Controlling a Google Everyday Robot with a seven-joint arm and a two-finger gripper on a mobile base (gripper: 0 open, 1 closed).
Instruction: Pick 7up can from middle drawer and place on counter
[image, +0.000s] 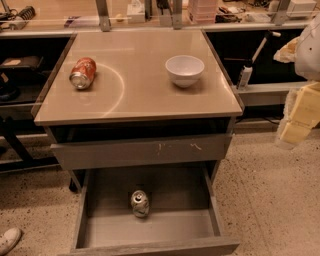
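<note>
The 7up can (140, 203), silvery-white and dented, lies on the flat grey floor of the middle drawer (175, 222), which is pulled wide open at the bottom of the view. Above it is the glossy beige counter (145, 95) with a faint pale arc mark. My gripper (296, 117) is the pale yellow and white shape at the right edge, beside the counter's right side, well above and to the right of the can. It holds nothing that I can see.
An orange-red can (83, 73) lies on its side at the counter's left. A white bowl (184, 70) stands at its right rear. The scratched-front upper drawer (145, 151) is slightly open. A shoe (9, 240) shows at the bottom left. Dark shelves flank the cabinet.
</note>
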